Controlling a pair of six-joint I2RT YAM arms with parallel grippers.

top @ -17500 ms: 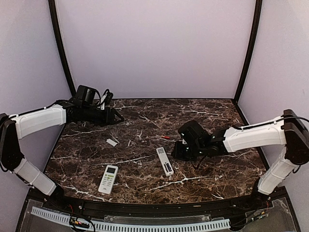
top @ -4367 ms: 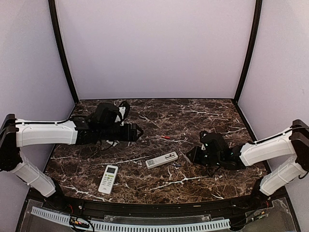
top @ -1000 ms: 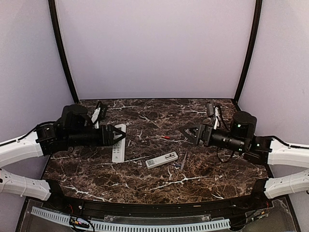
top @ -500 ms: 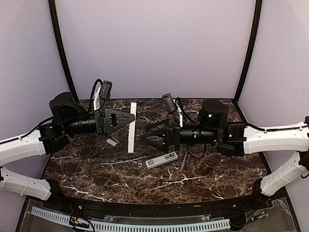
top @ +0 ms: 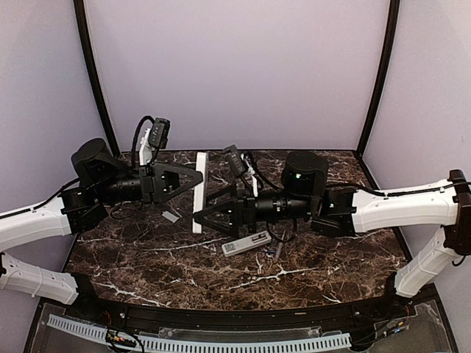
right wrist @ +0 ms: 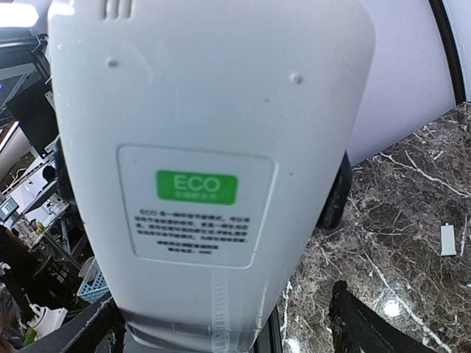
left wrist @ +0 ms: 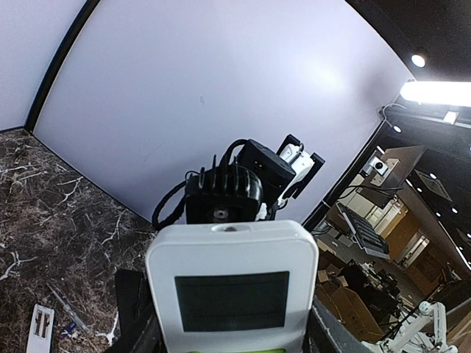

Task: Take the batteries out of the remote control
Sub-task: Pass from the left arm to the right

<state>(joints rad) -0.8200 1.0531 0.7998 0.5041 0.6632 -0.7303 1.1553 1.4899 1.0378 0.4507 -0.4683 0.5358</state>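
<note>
Above the marble counter [top: 331, 265], the left pincer [top: 196, 181] clamps the white remote [top: 200, 165] upright, while the right pincer [top: 202, 218] gapes either side of its back, not yet gripping. Light, stiff, slick plastic, it is probably best pinched by its long edges. Its labelled back [right wrist: 199, 191] looks closed, so no batteries show.

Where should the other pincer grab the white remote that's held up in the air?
Probably its lower end, below where the left pincer holds the white remote. Come from the right, one finger on each long edge: it stands upright with its flat back facing that side, and that end is free.
</note>
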